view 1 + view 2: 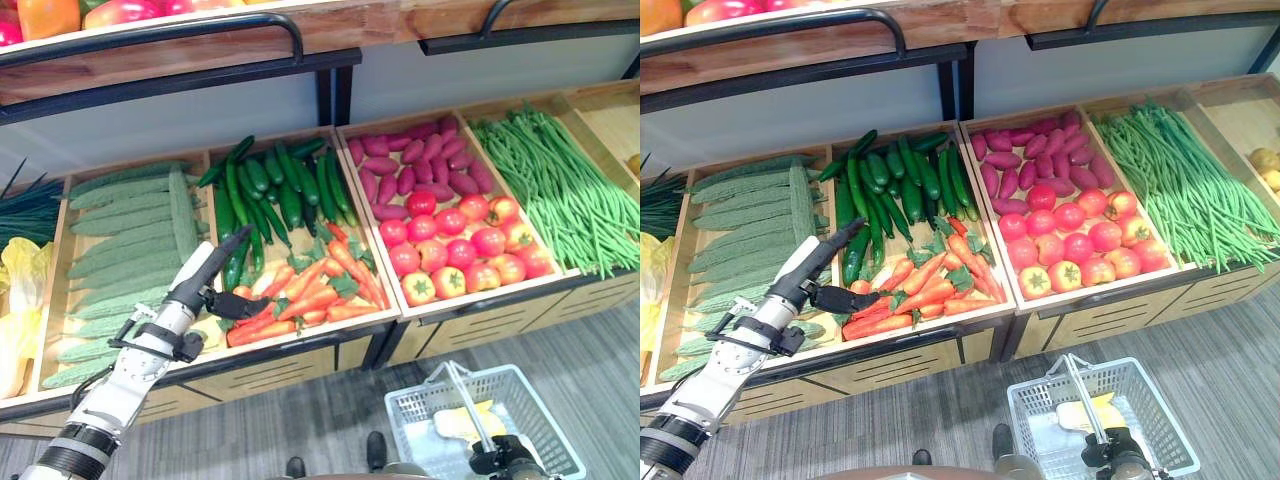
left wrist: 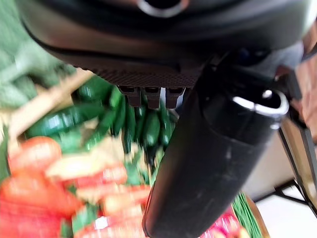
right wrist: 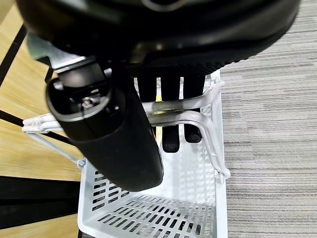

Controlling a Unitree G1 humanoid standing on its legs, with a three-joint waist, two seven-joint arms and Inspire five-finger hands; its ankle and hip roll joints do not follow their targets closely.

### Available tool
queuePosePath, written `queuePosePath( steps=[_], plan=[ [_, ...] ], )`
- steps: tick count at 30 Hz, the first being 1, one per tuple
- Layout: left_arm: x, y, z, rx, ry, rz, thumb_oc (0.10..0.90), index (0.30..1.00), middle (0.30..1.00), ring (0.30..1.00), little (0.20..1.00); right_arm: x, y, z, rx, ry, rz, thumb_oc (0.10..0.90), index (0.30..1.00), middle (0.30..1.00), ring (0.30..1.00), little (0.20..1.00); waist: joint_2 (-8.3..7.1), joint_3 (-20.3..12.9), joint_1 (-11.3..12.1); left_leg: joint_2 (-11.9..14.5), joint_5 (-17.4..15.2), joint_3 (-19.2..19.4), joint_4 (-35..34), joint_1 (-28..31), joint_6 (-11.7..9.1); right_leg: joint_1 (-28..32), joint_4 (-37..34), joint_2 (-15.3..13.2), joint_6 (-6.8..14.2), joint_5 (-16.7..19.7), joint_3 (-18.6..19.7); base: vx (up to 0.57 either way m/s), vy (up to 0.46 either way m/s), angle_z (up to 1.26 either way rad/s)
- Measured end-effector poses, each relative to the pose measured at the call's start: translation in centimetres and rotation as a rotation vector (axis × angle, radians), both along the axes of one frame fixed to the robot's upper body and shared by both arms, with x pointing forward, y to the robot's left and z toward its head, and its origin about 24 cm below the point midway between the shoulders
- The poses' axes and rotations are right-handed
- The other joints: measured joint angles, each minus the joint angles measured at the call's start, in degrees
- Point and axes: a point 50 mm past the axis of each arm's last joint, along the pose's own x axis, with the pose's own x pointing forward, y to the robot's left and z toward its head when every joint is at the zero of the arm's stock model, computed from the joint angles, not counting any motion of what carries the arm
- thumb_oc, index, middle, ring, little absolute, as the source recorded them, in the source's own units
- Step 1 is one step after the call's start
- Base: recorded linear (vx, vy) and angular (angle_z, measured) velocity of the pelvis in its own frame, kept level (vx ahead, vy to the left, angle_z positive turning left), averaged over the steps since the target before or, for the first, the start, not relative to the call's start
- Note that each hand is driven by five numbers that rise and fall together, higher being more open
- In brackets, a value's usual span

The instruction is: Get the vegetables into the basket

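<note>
My left hand [image 1: 205, 275] hovers open over the front of a wooden crate, fingers straight and pointing at the dark green cucumbers [image 1: 275, 185], thumb stretched toward the orange carrots [image 1: 310, 290]. It holds nothing. In the left wrist view its thumb [image 2: 208, 163] stands above blurred carrots [image 2: 44, 188] and cucumbers [image 2: 148, 129]. At the lower right, my right hand [image 1: 510, 455] carries the white plastic basket [image 1: 540, 400] above the floor. In the right wrist view its fingers [image 3: 171, 139] are curled round the clear handle [image 3: 198, 116]. Something yellow [image 1: 462, 420] lies in the basket.
Left of the cucumbers lie ridged green gourds [image 1: 130, 230]. To the right are purple sweet potatoes [image 1: 420, 165], tomatoes [image 1: 460, 245] and green beans [image 1: 570, 190]. A shelf with a black rail [image 1: 150, 40] overhangs the crates. Grey carpet [image 1: 300, 420] lies in front.
</note>
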Motion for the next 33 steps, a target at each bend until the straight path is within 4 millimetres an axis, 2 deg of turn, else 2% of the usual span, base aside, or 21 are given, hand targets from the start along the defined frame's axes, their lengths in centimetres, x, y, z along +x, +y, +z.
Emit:
queuePosePath(
  steps=[5,14,20,27,29,33],
  plan=[
    [0.2,-1.9,-1.5,-0.041,0.055,-0.034,0.9,1.0,1.0,1.0,1.0,0.0,0.0,0.0,0.002,0.004,0.004,0.4,0.3,0.3,0.3,0.3,-0.02,0.0,-0.5,0.1,-0.1,0.7,0.0,0.3,0.1,-0.1,0.0,0.2,-0.1,0.1,0.8,0.02,-0.004,-0.08],
    [1.3,-2.4,-2.1,0.016,0.08,-0.032,0.9,1.0,1.0,1.0,1.0,0.3,0.2,0.0,0.0,0.008,0.025,0.4,0.3,0.3,0.3,0.3,-0.02,-0.1,-1.1,0.1,-0.1,1.5,0.0,0.2,0.2,-0.5,0.0,0.3,0.0,0.4,1.4,0.01,-0.004,-0.04],
    [1.9,-3.7,-3.5,0.099,0.112,-0.067,0.9,1.0,1.0,1.0,1.0,0.7,0.2,0.0,0.0,0.0,0.028,0.4,0.3,0.3,0.3,0.3,-0.03,-0.2,-1.8,0.0,-0.2,1.8,0.0,0.2,0.3,-0.7,0.0,0.3,0.0,0.4,1.9,0.01,-0.004,-0.03],
    [1.6,-4.4,-4.4,0.148,0.127,-0.093,0.9,1.0,1.0,1.0,1.0,0.7,0.2,0.1,-0.003,-0.001,0.027,0.4,0.3,0.3,0.3,0.3,-0.03,-0.3,-2.1,0.0,-0.3,2.4,0.0,0.2,0.3,-1.0,0.0,0.4,0.0,0.6,2.7,0.02,-0.003,-0.06],
    [1.4,-4.3,-5.7,0.177,0.169,-0.076,0.9,1.0,1.0,1.0,1.0,0.8,0.2,0.1,-0.003,-0.002,0.028,0.4,0.3,0.3,0.3,0.3,-0.04,-0.7,-2.1,0.0,-0.4,3.3,0.0,0.1,0.4,-1.4,0.0,0.5,0.1,0.8,3.3,0.01,-0.003,-0.17],
    [1.4,-4.6,-6.6,0.183,0.17,-0.04,0.9,1.0,1.0,1.0,1.0,0.6,0.2,0.0,-0.006,0.002,0.024,0.4,0.3,0.3,0.3,0.3,-0.06,-0.8,-2.3,-0.1,-0.4,3.7,0.0,-0.1,0.4,-1.8,0.0,0.5,0.1,1.0,3.8,0.01,-0.002,-0.08]
  ],
)
